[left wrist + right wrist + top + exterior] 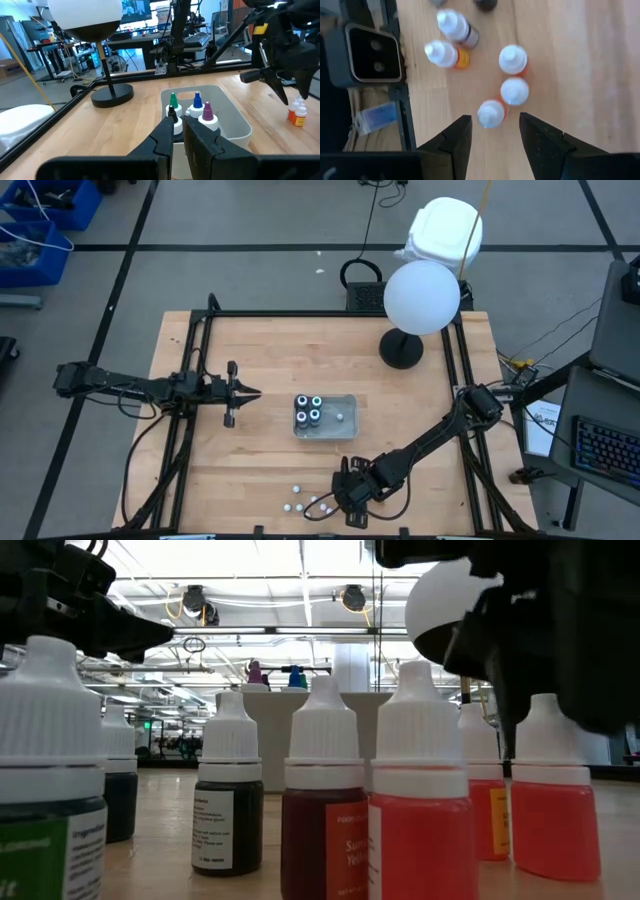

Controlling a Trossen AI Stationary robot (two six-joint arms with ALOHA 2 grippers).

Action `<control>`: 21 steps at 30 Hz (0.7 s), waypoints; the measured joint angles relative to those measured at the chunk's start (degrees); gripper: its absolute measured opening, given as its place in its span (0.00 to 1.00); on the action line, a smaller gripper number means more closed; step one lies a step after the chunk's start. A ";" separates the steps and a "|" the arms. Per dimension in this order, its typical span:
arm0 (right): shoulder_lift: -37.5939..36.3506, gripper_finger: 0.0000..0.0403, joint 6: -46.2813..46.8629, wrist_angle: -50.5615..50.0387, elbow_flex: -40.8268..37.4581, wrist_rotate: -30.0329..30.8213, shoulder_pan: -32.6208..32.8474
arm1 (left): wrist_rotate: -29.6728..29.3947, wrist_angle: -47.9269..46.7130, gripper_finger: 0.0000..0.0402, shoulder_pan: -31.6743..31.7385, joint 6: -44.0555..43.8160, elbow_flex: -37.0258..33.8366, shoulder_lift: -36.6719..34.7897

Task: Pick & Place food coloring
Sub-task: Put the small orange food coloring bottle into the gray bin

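The clear tray (345, 402) sits mid-table with four food coloring bottles (309, 409) standing upright in its left half. In the left wrist view, the bottles (192, 111) show green, blue, purple and black tips. My left gripper (255, 393) is slightly open and hovers left of the tray, pointing at it, as the left wrist view (179, 131) also shows. My right gripper (350, 496) is open and points down near the table's near edge. Below it stands a group of white-capped orange bottles (514, 91). One of them (491, 113) stands just ahead of the gap between the fingers, untouched.
A lamp with a white globe (421, 296) stands on a black base (400, 348) at the far right. Several white-capped bottles (324, 802) crowd the near edge by a camera module (370, 55). A small white bit (340, 417) lies in the tray. Black rails (196, 370) run along both sides.
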 joint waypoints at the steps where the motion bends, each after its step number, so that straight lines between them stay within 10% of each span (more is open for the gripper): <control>1: 0.01 0.39 0.10 -0.17 0.00 -0.33 -0.01 | 0.00 -0.05 0.12 -0.01 0.00 0.01 0.01; 21: 0.66 0.39 -0.60 0.53 0.03 2.70 -0.03 | -1.53 -0.26 0.12 0.00 0.02 0.01 0.01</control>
